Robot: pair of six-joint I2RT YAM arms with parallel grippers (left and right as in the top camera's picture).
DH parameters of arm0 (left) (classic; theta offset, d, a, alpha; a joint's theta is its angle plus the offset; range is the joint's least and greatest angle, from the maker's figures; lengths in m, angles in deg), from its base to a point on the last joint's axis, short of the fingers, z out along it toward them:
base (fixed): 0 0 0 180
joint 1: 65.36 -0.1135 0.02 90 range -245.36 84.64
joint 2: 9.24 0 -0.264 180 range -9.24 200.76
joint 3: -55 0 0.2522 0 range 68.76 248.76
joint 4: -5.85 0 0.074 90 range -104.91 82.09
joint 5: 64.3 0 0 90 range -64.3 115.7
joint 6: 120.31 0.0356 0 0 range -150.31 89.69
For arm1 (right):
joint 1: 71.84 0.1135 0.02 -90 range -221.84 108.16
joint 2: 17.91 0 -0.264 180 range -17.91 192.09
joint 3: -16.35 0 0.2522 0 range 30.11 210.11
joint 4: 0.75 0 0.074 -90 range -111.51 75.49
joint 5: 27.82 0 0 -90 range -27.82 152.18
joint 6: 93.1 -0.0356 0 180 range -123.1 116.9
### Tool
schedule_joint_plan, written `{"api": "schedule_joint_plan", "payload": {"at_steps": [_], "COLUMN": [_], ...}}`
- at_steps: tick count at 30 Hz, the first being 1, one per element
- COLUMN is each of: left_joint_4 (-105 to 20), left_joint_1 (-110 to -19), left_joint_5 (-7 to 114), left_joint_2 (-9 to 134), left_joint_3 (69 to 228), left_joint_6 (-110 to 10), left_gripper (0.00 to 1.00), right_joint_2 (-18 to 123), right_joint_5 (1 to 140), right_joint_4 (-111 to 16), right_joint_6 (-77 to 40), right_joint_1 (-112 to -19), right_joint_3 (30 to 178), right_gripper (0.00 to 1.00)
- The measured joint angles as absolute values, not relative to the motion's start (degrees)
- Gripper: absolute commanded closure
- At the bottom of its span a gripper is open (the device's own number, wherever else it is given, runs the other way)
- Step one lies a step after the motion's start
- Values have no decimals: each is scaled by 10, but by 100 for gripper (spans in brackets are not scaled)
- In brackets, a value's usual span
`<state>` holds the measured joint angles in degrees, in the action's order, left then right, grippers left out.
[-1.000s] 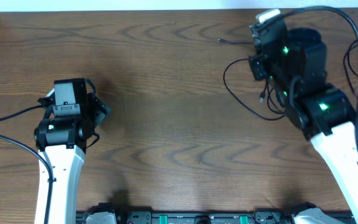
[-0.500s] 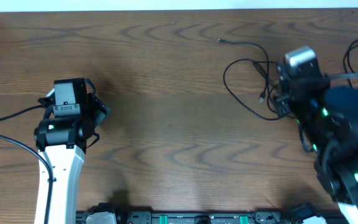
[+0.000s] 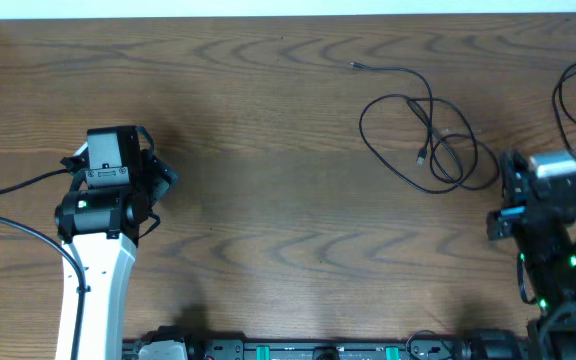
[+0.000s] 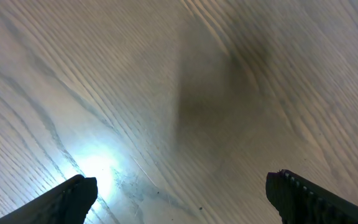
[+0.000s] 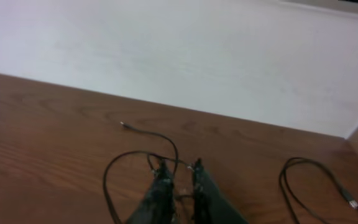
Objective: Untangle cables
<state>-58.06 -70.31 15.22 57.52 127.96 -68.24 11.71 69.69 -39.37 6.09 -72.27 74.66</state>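
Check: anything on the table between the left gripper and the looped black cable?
Nothing. Overhead shows only bare wooden table between the left gripper and the looped black cable.

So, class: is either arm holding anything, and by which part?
Nothing is held. Left gripper: jaws open over bare table. Right gripper: jaws shut, empty; black cable lies loose ahead.

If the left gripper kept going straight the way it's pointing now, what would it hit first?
The bare wooden table. The left gripper points down at it, jaws open, and the wrist view shows only wood grain ahead of it. How high above the wood it hangs is unclear.
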Motion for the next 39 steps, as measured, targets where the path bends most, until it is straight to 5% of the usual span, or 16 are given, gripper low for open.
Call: {"api": "schedule_joint_plan", "payload": {"at_steps": [18,26,27,29,39], "left_joint_4": [-581,-580,-580,-580,-580], "left_joint_1": [-703,-703,-703,-703,-703], "left_joint_5": [152,152,152,152,152], "left_joint_2": [575,575,575,575,575], "left_joint_3": [1280,1280,1280,1280,1280], "left_joint_6": [-682,-682,-682,-682,-682], "left_gripper": [6,6,6,6,6], "right_joint_2": [-134,-173,-173,-173,-173], "right_joint_5": [781,785,785,787,787], "right_joint_4": [-381,-397,-399,-404,-405], "right_joint_6": [31,21,21,22,20], "right_joint_1": [-802,-802,-802,-813,-844], "right_joint_3": [765,819,824,832,837], "right_gripper": [87,65,52,1,1]}}
